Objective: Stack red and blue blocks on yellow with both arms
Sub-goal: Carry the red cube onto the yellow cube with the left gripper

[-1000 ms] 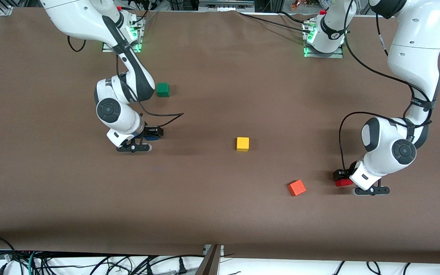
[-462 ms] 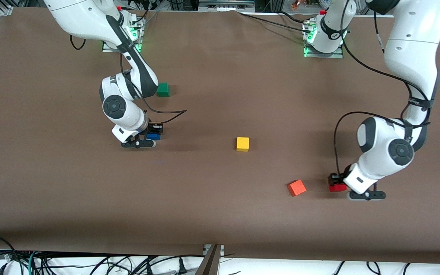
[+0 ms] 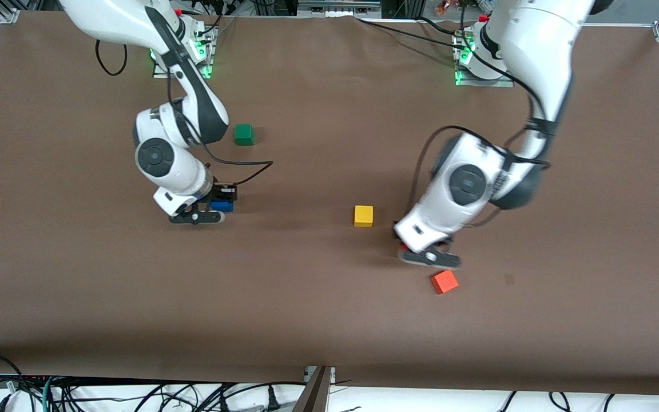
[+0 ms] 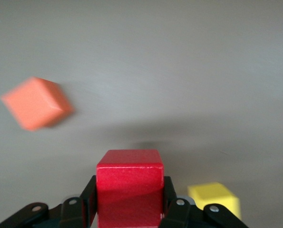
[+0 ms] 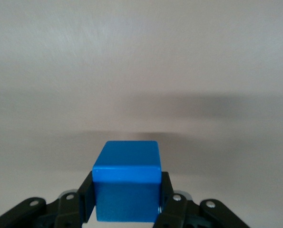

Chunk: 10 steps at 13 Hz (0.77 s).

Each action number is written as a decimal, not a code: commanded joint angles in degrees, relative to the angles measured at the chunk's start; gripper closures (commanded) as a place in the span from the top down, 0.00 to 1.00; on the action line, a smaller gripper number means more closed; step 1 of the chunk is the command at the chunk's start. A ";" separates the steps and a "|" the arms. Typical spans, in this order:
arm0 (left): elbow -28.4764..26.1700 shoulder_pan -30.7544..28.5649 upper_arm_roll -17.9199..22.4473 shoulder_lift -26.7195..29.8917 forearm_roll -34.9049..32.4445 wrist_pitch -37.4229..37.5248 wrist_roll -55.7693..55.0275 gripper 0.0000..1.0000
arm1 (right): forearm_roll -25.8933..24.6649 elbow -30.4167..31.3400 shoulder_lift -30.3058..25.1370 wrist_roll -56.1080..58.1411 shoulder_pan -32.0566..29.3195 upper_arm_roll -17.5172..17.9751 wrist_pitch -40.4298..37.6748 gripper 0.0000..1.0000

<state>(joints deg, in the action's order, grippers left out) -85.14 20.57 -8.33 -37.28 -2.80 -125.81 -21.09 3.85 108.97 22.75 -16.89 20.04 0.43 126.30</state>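
Observation:
My left gripper (image 3: 405,245) is shut on the deep red block (image 3: 402,246) and holds it above the table, beside the yellow cube (image 3: 363,216). In the left wrist view the red block (image 4: 129,178) sits between the fingers (image 4: 172,202), with the yellow cube (image 4: 215,199) close by. My right gripper (image 3: 224,200) is shut on the royal blue block (image 3: 222,206) and holds it well above the table toward the right arm's end. The right wrist view shows the blue block (image 5: 127,187) clamped between its fingers (image 5: 170,202).
An orange-red cube (image 3: 444,281) lies on the brown table (image 3: 318,309) nearer the front camera than the left gripper; it also shows in the left wrist view (image 4: 36,102). A green cube (image 3: 243,134) sits by the right arm's forearm.
My left arm has swung with the red block from the left arm's end of the table to beside the yellow cube. My right gripper with the blue block has shifted slightly.

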 commanded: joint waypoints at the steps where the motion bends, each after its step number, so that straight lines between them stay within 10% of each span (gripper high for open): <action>1: 0.06 4.81 1.03 0.01 -1.42 0.39 -2.72 0.00 | 0.46 -11.19 0.19 2.39 -1.84 -0.78 -11.83 0.19; 10: -2.57 10.19 1.12 -1.22 -1.51 0.39 -2.90 0.00 | 0.63 -27.66 6.78 2.04 -2.90 -0.69 -20.13 0.20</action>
<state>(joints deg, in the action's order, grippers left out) -86.86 29.59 -8.12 -38.99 -2.84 -125.73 -23.35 3.85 84.45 28.32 -15.29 17.36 -0.58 107.76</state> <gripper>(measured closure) 0.445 0.445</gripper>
